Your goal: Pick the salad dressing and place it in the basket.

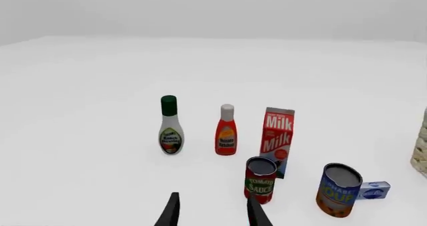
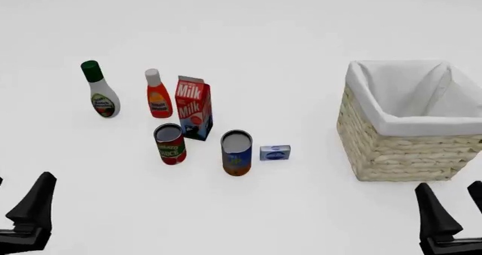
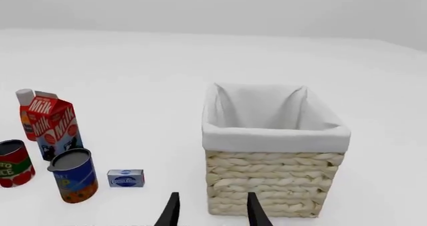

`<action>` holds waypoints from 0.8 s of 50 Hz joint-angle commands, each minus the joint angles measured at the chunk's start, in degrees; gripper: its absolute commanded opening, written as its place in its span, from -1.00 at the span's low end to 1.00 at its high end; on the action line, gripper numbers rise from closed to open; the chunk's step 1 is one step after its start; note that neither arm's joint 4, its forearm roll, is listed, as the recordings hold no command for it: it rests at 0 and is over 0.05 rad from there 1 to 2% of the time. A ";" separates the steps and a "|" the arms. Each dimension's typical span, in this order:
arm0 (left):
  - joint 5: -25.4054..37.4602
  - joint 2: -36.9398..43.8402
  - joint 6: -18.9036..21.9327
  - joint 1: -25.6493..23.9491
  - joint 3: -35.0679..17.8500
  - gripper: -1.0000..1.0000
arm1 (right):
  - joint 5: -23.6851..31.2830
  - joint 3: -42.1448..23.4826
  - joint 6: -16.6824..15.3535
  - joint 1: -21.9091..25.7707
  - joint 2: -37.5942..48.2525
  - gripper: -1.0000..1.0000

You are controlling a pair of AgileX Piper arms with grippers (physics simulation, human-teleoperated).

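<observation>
The salad dressing (image 2: 100,91), a white bottle with a dark green cap, stands upright at the far left of the grocery group; in the left wrist view the salad dressing (image 1: 171,128) is ahead of the fingers, some way off. The wicker basket (image 2: 391,148) with white lining stands at the right, and nothing shows inside it. My left gripper (image 2: 22,181) is low at the near left, open and holding nothing, far short of the bottle. At the near right my right gripper (image 2: 448,186) is open, just in front of the basket (image 3: 273,133).
To the right of the dressing stand a red ketchup bottle (image 2: 157,97) and a milk carton (image 2: 193,105). Nearer me are a tomato sauce can (image 2: 171,144), a blue soup can (image 2: 236,152) and a small blue box (image 2: 275,153).
</observation>
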 commanded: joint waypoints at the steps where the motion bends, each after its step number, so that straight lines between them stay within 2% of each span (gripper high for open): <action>1: -1.64 7.00 -3.32 0.63 -4.93 1.00 | 0.31 0.11 -0.71 1.15 -0.26 1.00; 4: -3.36 10.70 -1.16 2.10 -6.66 1.00 | 0.46 0.15 -0.63 1.28 -0.26 1.00; 9: -5.34 18.97 -1.04 1.40 -11.12 1.00 | 0.85 0.18 -1.38 1.76 -0.26 1.00; 13: -5.28 20.16 1.26 1.62 -14.26 1.00 | 0.97 0.15 -1.11 2.07 -0.26 1.00; 17: -6.64 26.16 2.57 2.40 -18.15 1.00 | 1.14 0.15 -1.03 2.33 -0.26 1.00; 22: -7.80 30.54 1.89 2.54 -21.59 1.00 | 1.09 0.14 -0.99 2.59 -0.26 1.00; 25: -8.63 34.42 3.65 2.68 -24.29 1.00 | 1.04 0.14 -1.66 2.97 -0.26 1.00; 40: -8.13 52.88 0.17 4.73 -40.48 1.00 | 1.20 0.17 -1.37 4.01 -0.26 1.00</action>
